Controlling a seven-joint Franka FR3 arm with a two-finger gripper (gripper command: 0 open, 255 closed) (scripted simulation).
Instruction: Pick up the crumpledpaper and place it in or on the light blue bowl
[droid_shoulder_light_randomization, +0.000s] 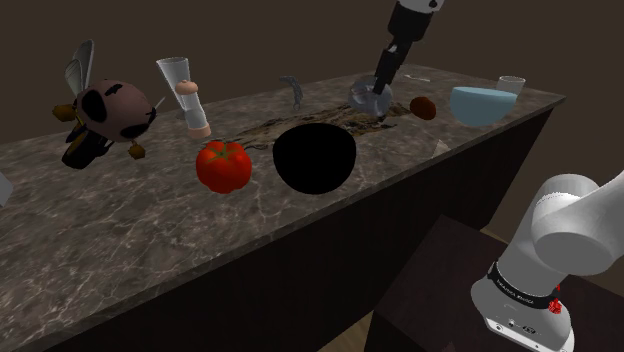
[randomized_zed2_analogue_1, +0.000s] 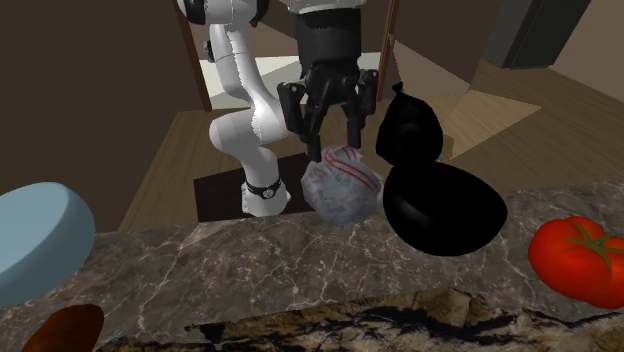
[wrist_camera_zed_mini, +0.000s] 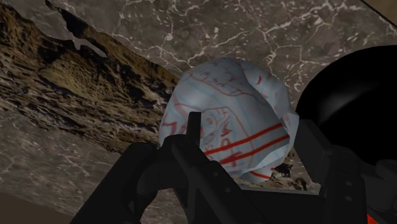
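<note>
Jaws of the black gripper (randomized_zed2_analogue_1: 333, 147) are closed and pointing down, with the crumpled paper (randomized_zed2_analogue_1: 342, 188) held between them. In the wrist view the fingers (wrist_camera_zed_mini: 321, 159) clasp the ball's sides. The ball, white with red lines and scribbles, is held in the air above the dark marble counter (droid_shoulder_light_randomization: 150, 240) with its rough brown patch. Reading across the shoulder view from its left, a spotted winged toy (droid_shoulder_light_randomization: 105, 110) lies farthest from the jaws. Next come a clear glass (droid_shoulder_light_randomization: 175, 75) and a pinkish shaker (droid_shoulder_light_randomization: 197, 112) close together, both well apart from the jaws. A red tomato (droid_shoulder_light_randomization: 223, 166) sits nearer, toward the counter's front edge. A black bowl (droid_shoulder_light_randomization: 314, 158) stands near the jaws on that same side, and a small grey curved piece (droid_shoulder_light_randomization: 293, 90) lies behind it. To the shoulder view's right of the jaws, a dark reddish-brown oval thing (droid_shoulder_light_randomization: 423, 107) rests near them. The light blue bowl (droid_shoulder_light_randomization: 480, 106) is beyond it, apart from the jaws and the paper, and a second clear glass (droid_shoulder_light_randomization: 512, 84) stands just behind the bowl's rim
</note>
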